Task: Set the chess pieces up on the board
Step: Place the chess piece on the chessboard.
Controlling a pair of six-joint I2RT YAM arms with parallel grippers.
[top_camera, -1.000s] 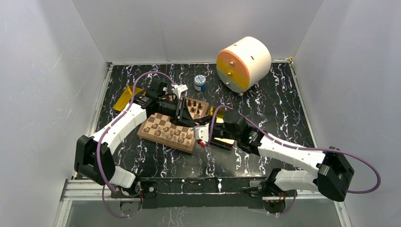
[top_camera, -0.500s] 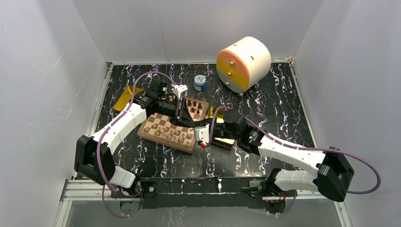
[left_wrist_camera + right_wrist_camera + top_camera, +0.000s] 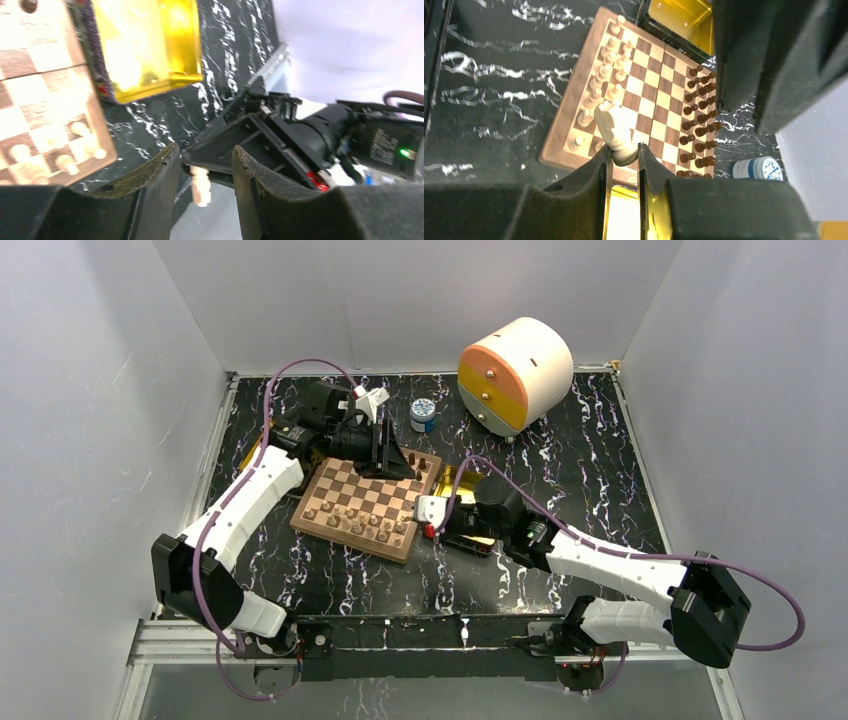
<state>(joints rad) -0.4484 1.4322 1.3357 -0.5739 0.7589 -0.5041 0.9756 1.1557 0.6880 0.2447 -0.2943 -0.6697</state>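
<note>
While the board (image 3: 350,495) lies mid-table (image 3: 560,470), pale chessmen (image 3: 355,525) fill its near rows and dark chessmen (image 3: 701,120) its far ones. I see my right gripper (image 3: 624,150) pinching one pale piece (image 3: 613,131) beside the board's right edge. My left gripper (image 3: 204,155) hovers over the far edge, jaws apart, holding nothing. A gold tray (image 3: 145,45) sits just beside the board.

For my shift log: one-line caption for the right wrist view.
Right gripper shut on a pale chess piece, the board beyond, pale pieces and dark pieces along opposite edges.
</note>
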